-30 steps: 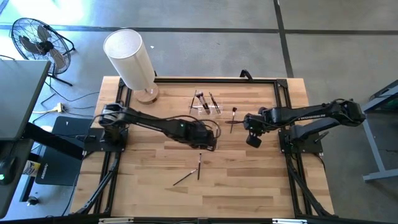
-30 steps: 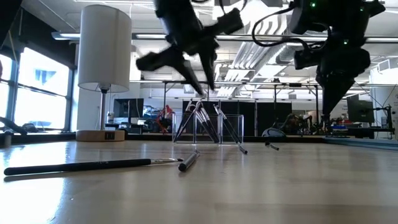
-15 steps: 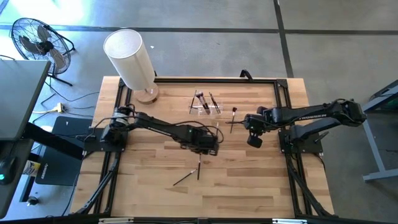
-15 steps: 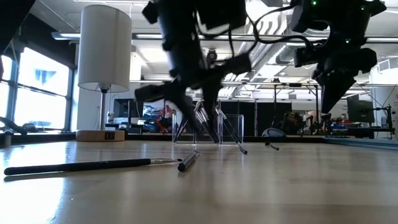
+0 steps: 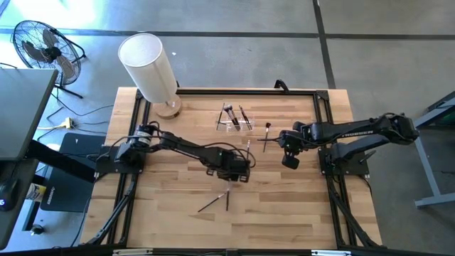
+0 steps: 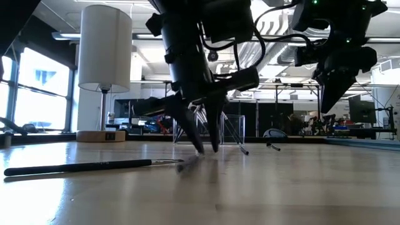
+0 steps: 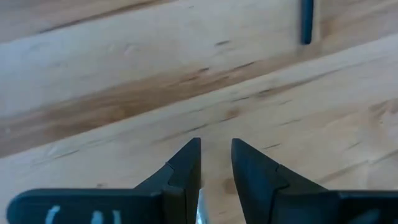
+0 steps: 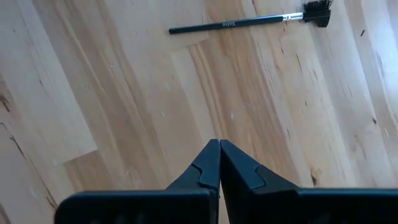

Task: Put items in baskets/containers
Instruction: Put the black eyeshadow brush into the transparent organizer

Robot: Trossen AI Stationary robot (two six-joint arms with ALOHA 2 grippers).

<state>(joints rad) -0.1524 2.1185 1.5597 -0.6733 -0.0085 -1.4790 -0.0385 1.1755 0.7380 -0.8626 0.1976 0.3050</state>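
Observation:
Two dark-handled brushes lie flat near the table's middle, one slanting (image 5: 211, 203) and one straight (image 5: 227, 198); in the low view they show as a long brush (image 6: 81, 167) and a handle end (image 6: 187, 165). My left gripper (image 5: 232, 171) (image 6: 207, 149) points down just above the straight brush's far end, open with a narrow gap (image 7: 216, 144); a handle end (image 7: 306, 22) lies ahead of it. The clear holder (image 5: 236, 119) (image 6: 219, 128) holds several leaning brushes. Another brush (image 5: 266, 135) (image 8: 249, 22) lies flat near my right gripper (image 5: 290, 161) (image 8: 219, 144), which hovers shut.
A tall white cylinder lamp (image 5: 149, 67) on a wooden base stands at the table's far left corner. A black frame (image 5: 320, 96) runs round the table's edges. A fan (image 5: 43, 46) sits on the floor beyond the left side. Bare wood lies along the near edge.
My left gripper has moved toward the table's near edge and down, from well above the table to just over the far end of the straight brush. The straight brush has shifted a little toward the near edge; the other brushes have stayed where they were.

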